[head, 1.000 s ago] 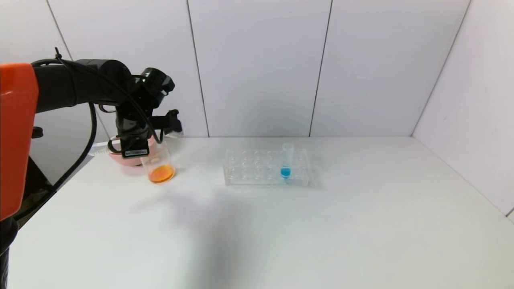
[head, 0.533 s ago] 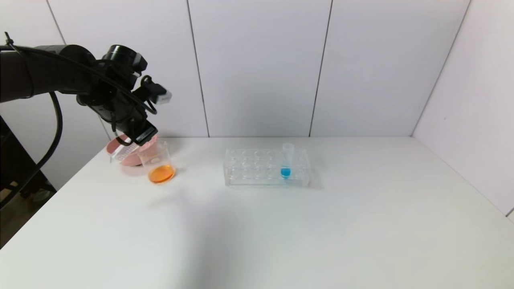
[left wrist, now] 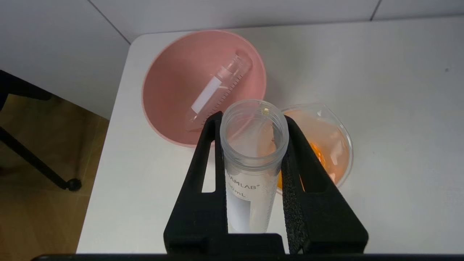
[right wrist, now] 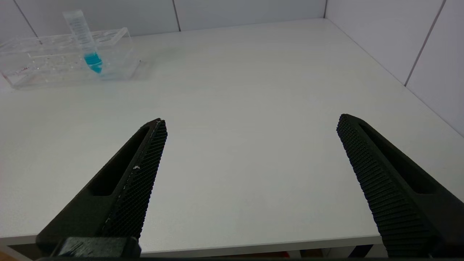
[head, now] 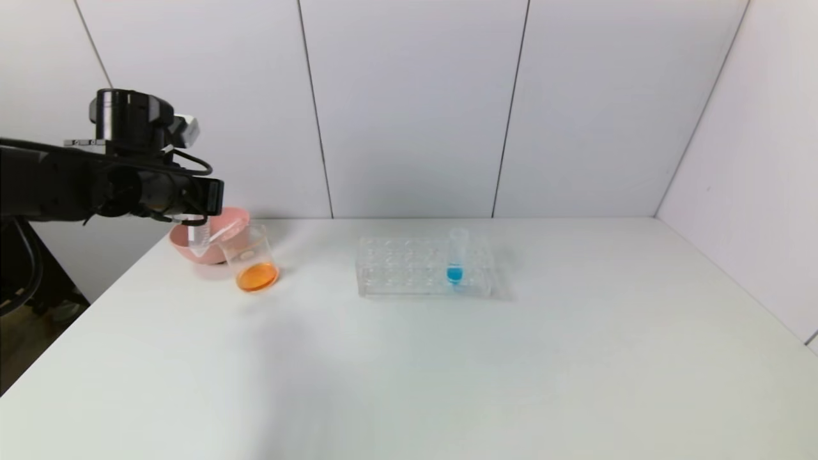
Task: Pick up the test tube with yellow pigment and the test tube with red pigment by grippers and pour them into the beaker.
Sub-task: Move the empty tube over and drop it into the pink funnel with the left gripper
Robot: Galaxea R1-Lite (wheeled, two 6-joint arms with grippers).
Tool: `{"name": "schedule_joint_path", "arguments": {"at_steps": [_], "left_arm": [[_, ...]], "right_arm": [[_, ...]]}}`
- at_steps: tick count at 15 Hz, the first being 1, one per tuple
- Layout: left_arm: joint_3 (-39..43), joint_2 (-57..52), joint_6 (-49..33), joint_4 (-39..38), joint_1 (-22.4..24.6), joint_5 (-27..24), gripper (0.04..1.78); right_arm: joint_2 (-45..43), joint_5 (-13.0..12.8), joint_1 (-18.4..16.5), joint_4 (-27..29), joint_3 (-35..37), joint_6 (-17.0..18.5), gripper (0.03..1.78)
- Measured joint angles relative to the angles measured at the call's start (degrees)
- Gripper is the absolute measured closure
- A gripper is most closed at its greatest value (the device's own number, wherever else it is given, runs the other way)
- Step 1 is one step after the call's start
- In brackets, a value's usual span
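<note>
My left gripper [head: 198, 220] is shut on an empty clear test tube [head: 199, 241]. It holds the tube upright, tip down, just left of the beaker [head: 251, 259] and over the front of the pink bowl [head: 182, 243]. In the left wrist view the fingers [left wrist: 203, 163] clamp the tube [left wrist: 250, 181], which has a tiny yellowish drop at its rim. The beaker [left wrist: 326, 145] holds orange liquid. A second empty tube [left wrist: 219, 90] lies in the bowl [left wrist: 170, 83]. No tube with yellow or red liquid shows. My right gripper [right wrist: 251, 119] is open and empty over the table's near edge, outside the head view.
A clear tube rack [head: 409, 268] stands mid-table with one blue-liquid tube [head: 455, 255]; both also show in the right wrist view, the rack [right wrist: 54, 61] and the tube [right wrist: 87, 40]. The table's left edge lies just beside the bowl. Walls close the back and right.
My left arm has moved only a little, staying by the bowl and beaker. Its wrist has turned, bringing the held tube from tilted to upright beside the bowl.
</note>
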Motion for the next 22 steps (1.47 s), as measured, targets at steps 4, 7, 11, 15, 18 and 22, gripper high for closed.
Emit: {"name": "schedule_joint_path", "arguments": {"at_steps": [4, 7, 11, 15, 18, 22], "left_arm": [[12.2, -1.5, -4.4, -25.6, 4.2, 0.4, 1.38], [13.4, 1.9, -5.6, -33.9, 5.2, 2.8, 1.38], [8.7, 11.3, -5.3, -42.5, 5.7, 5.0, 1.38], [-0.2, 19.7, -5.3, -42.5, 6.1, 5.4, 1.38], [-3.1, 23.2, -4.9, -42.3, 6.2, 5.5, 1.38], [-3.8, 24.8, -5.0, -43.2, 6.5, 5.7, 1.29]], "right_arm": [[0.0, 0.0, 0.0, 0.0, 0.0, 0.0, 0.10], [0.0, 0.0, 0.0, 0.0, 0.0, 0.0, 0.10], [0.0, 0.0, 0.0, 0.0, 0.0, 0.0, 0.10], [0.0, 0.0, 0.0, 0.0, 0.0, 0.0, 0.10], [0.0, 0.0, 0.0, 0.0, 0.0, 0.0, 0.10], [0.0, 0.0, 0.0, 0.0, 0.0, 0.0, 0.10]]}}
